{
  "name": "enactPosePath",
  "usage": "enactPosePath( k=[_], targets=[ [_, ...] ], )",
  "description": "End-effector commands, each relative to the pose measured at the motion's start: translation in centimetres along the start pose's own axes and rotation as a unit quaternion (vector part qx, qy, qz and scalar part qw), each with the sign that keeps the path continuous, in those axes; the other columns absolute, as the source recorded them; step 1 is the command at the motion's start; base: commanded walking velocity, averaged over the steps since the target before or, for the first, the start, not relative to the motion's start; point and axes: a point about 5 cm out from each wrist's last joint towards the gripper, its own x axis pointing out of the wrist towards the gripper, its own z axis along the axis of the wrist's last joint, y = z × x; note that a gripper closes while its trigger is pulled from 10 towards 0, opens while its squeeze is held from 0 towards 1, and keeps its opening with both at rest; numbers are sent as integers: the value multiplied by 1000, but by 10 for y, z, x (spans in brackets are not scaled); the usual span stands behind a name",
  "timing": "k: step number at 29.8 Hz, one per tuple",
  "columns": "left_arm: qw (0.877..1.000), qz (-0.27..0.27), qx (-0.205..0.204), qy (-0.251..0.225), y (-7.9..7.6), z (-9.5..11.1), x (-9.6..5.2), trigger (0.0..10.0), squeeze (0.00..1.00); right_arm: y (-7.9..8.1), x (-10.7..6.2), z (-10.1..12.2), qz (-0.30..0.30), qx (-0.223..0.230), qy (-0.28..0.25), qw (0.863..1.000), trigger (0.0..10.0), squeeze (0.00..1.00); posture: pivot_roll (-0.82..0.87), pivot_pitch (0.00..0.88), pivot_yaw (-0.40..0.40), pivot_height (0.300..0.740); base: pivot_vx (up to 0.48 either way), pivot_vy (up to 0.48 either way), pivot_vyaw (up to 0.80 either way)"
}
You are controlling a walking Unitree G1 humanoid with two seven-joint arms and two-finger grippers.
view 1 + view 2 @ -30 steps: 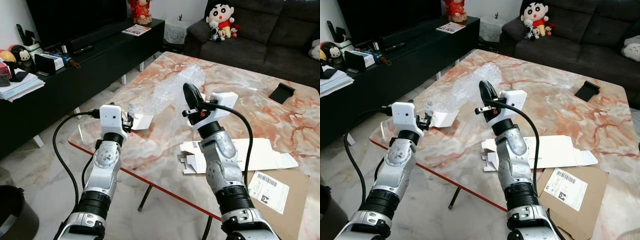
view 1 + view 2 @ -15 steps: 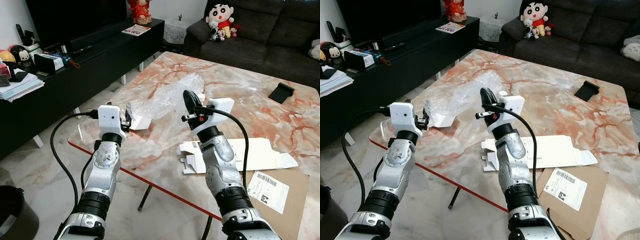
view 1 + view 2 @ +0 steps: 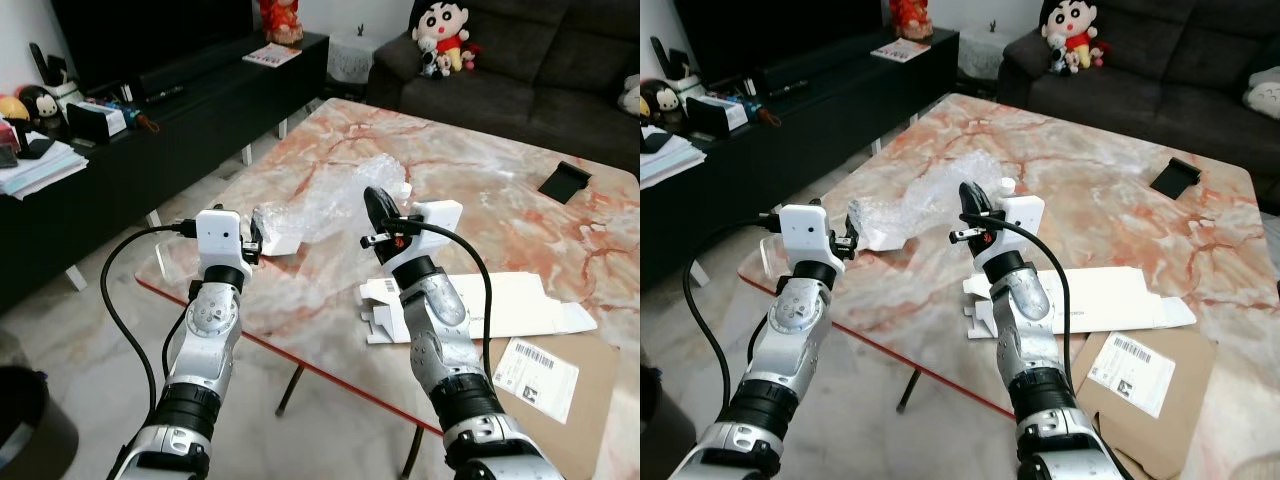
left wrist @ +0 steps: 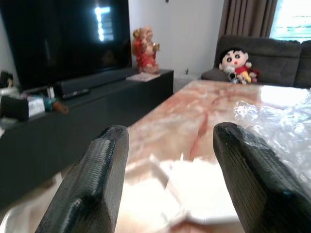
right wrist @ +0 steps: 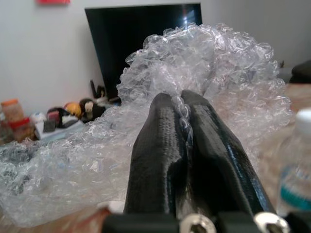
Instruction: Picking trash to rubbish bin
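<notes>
**Bubble wrap pinched and held up**

Marble-patterned and pink-veined, the worktop (image 3: 480,180) stands in a living room with a dark sofa behind and a black TV cabinet along the robot's left. Above it the right claw holds up a crumpled sheet of bubble wrap (image 3: 335,190), running from the near left corner toward the middle. Nearby are a flattened white carton (image 3: 500,305), a brown cardboard sheet (image 3: 560,385) with a shipping label, and a small plastic bottle (image 5: 296,165) seen from the right wrist.

The right claw (image 5: 180,116) has its fingers pressed together on a fold of the bubble wrap, film bunched between the pads. The left claw (image 4: 167,160) is spread wide, holding nothing, poised just over the white paper (image 3: 283,242) and the near end of the wrap.

To do this step well, I judge the right arm should move slowly so the thin film does not slip out, while the left closes on the trailing end to gather the sheet. A dark bin (image 3: 30,420) stands on the floor, well apart to the left.
</notes>
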Motion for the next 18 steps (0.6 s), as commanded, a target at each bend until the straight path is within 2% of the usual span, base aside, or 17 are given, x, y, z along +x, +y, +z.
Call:
enactPosePath(
  k=[1, 18],
  targets=[
    [1000, 2, 5, -2, 1, 0, -1, 10000, 0, 0, 1, 2, 2, -4, -2, 1000, 10000, 0, 1, 0, -84, 740, -307, 0, 0],
    [1000, 2, 5, -1, 1, 0, -1, 10000, 0, -2, 2, 0, -2, -2, 2, 1000, 10000, 0, 1, 0, -84, 740, -302, 0, 0]
  ],
)
